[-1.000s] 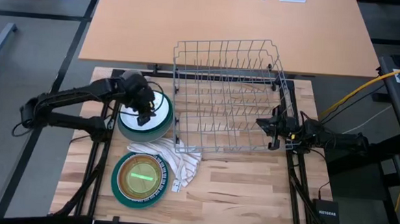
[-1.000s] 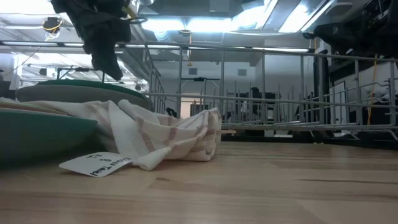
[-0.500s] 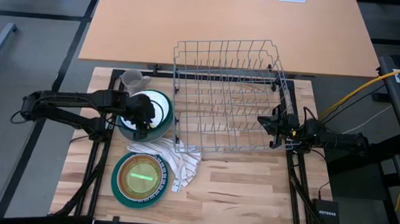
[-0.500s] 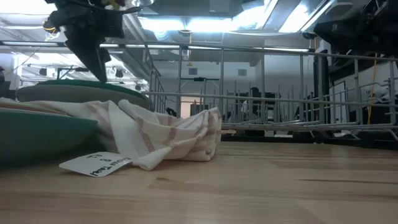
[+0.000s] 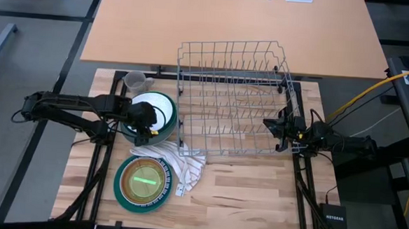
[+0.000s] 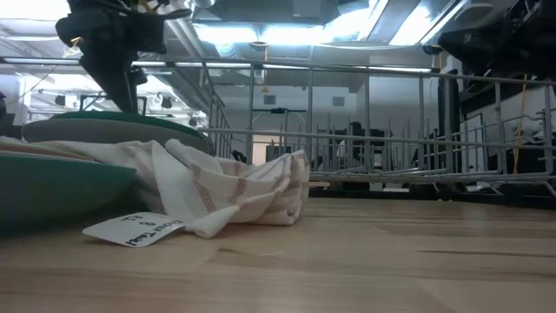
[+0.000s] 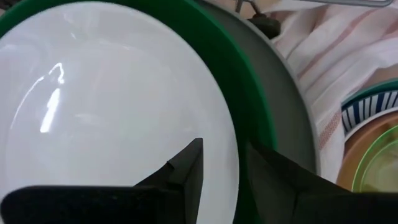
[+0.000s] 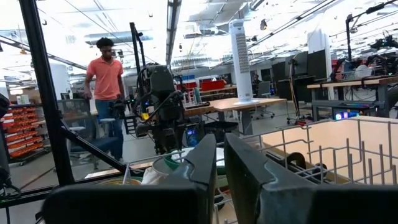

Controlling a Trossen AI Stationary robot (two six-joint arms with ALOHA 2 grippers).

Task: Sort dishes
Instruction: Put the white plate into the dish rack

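Observation:
A white plate [image 7: 112, 112] lies on a green plate [image 7: 249, 81], which lies on a grey one [image 7: 292, 112], at the table's left [image 5: 157, 112]. My left gripper [image 5: 145, 127] points steeply down at this stack's near side, open. One finger [image 7: 186, 168] is over the white plate and the other [image 7: 273, 171] over the green and grey rims. A grey mug [image 5: 135, 79] stands behind the stack. A second stack of dishes [image 5: 143, 181] sits near the front edge. My right gripper [image 5: 272, 127] waits shut at the wire rack's right side. My left gripper stands astride the white plate's near rim [image 7: 233, 155], fingers coming from above and slanting down. Whether the fingertips touch the plates I cannot tell. The plates lie flat in their stack.
The grey wire rack [image 5: 233, 95] fills the table's middle and right. A white striped cloth [image 5: 177, 162] lies crumpled between the two stacks and the rack's near left corner. A person [image 8: 106, 93] stands in the room beyond the table.
My left gripper has swung from over the far part of the plate stack toward the table's near edge and now hangs over the stack's near rim, tipped more steeply down. The mug behind the stack has come into view. The plates have not moved.

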